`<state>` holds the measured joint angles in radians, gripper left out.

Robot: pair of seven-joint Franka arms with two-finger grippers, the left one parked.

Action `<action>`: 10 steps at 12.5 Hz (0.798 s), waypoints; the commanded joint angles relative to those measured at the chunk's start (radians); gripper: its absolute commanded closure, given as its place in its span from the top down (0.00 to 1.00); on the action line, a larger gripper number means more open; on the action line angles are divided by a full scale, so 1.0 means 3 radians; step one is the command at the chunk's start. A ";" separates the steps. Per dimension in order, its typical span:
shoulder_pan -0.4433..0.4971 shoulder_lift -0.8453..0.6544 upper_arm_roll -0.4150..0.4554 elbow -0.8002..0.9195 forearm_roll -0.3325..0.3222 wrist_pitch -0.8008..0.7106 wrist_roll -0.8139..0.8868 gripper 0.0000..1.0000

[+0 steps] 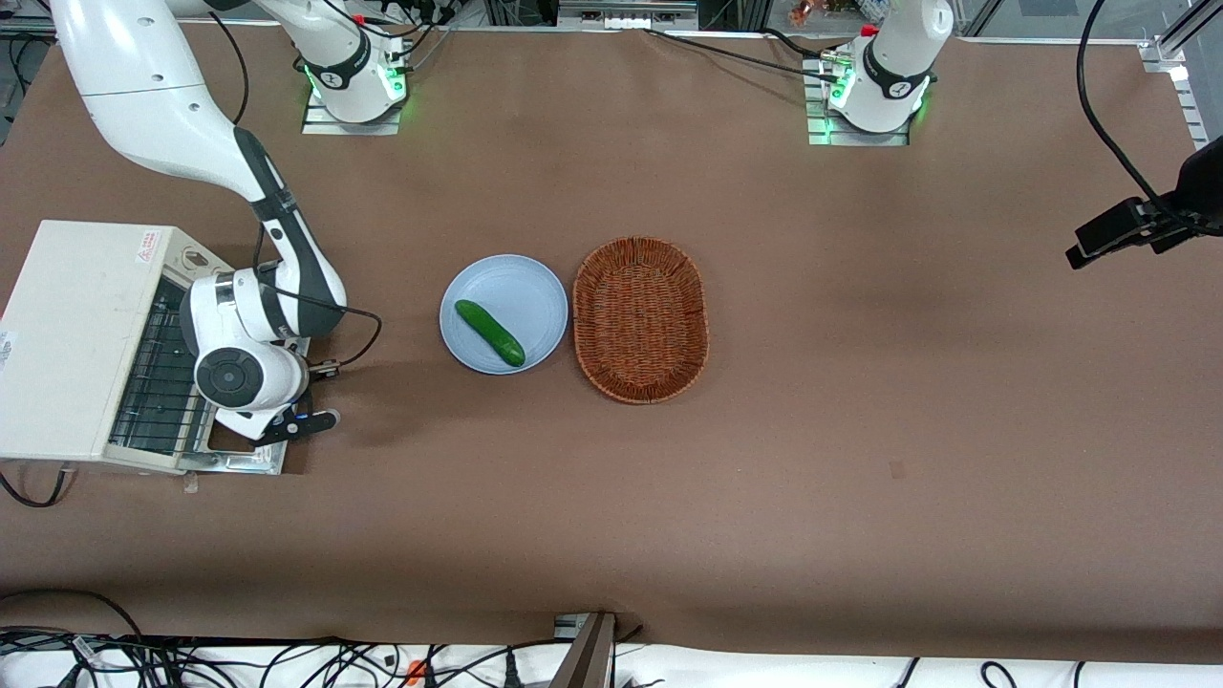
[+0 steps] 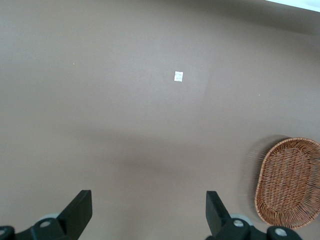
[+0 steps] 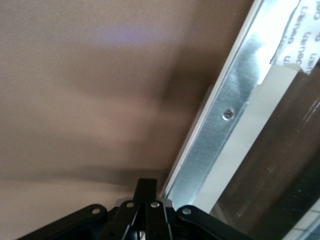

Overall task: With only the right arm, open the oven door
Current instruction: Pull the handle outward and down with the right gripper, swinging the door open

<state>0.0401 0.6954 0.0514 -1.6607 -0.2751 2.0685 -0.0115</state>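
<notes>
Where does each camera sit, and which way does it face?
Front view: high above the table, looking down; shows both arms, the oven, its lowered door, plate, basket.
Left wrist view: on the parked arm, facing the table; shows its fingers and the same basket.
Right wrist view: on the working arm, at the door's frame; its gripper is shut.

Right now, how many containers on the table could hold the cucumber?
2: blue plate with the cucumber on it, and the empty wicker basket beside it. Gripper sits at the oven door, fingers shut.
</notes>
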 commanded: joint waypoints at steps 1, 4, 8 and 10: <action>-0.0139 -0.0022 -0.0223 0.0024 -0.0193 -0.0104 -0.0009 0.00; -0.0139 -0.0027 -0.0223 0.0024 0.0276 -0.0150 0.0074 0.00; -0.0113 -0.0047 -0.0223 0.0029 0.0487 -0.0232 0.0278 0.00; -0.0098 -0.0053 -0.0207 0.0090 0.0487 -0.0283 0.0284 0.00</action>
<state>0.0186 0.6956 0.0214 -1.6406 -0.1014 2.0531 0.0744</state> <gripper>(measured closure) 0.991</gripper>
